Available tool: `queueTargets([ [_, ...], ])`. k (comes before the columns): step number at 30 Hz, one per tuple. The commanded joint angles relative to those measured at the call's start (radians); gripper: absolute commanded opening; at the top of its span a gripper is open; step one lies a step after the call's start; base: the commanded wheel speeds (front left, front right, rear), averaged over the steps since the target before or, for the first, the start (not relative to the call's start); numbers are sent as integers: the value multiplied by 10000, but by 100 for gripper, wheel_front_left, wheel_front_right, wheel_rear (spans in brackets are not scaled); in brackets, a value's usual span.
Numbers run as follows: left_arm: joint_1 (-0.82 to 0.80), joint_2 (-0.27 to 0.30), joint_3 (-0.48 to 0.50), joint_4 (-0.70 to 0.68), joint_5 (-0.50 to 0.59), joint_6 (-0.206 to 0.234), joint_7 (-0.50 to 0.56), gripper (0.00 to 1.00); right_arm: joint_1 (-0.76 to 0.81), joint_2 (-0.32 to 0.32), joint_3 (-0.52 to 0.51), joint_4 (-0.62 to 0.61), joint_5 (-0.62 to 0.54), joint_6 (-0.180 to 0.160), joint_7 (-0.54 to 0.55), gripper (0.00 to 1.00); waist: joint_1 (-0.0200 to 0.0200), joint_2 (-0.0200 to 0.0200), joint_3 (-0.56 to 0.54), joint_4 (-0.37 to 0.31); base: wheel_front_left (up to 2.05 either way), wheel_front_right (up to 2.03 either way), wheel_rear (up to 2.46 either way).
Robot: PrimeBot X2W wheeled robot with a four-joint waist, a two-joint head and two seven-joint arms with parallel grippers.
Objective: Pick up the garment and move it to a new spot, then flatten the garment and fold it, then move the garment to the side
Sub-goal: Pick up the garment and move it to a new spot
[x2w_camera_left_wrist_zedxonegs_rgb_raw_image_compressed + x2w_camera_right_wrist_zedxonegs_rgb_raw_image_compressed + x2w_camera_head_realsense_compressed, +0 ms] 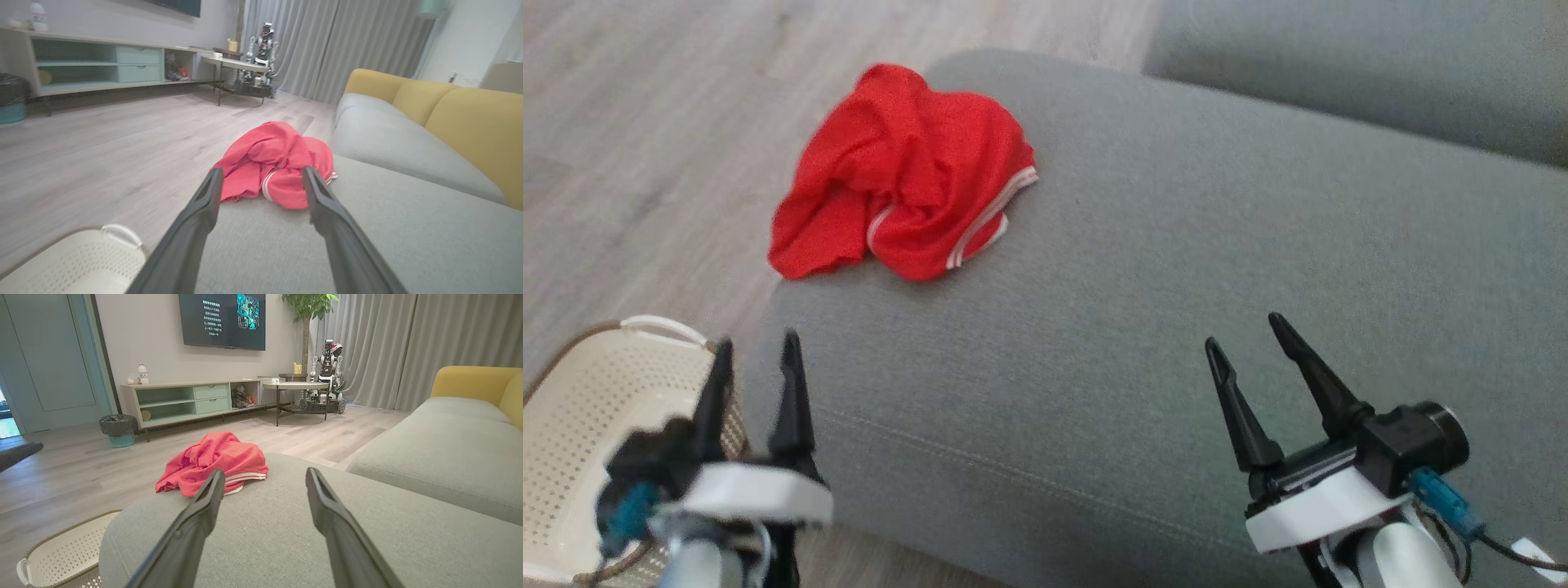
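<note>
garment (907,171) crumpled on cushion (1176,286) corner | left pincer (756,339) released, short of it | right pincer (1243,329) released, well apart

The basket (572,425) is running off the lower left edge, the left gripper (756,339) blurring before it — the television (222,320) text is showing too small to read in the right wrist view.

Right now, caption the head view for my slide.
Crumpled red garment at the left edge of the grey sofa cushion; left gripper and right gripper hover open, short of it.
</note>
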Motion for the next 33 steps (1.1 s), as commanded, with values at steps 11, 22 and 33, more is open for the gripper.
queueTargets([
  [11,-4140,1249,759,1747,-1198,-726,1103,100,-1471,-108,116,-895,-1017,-2,-92,100,0,0,2531,-1416,0,0,0],
  [22,-8247,3028,135,4897,-2009,-877,3164,100,-2276,-108,-8,-1250,-1223,-2,-92,100,0,0,4146,-2576,0,0,0],
  [33,-9855,4399,-281,7935,-1280,-67,3962,100,-2387,-108,208,-1236,-789,-2,-92,100,0,0,4286,-3648,0,0,0],
])
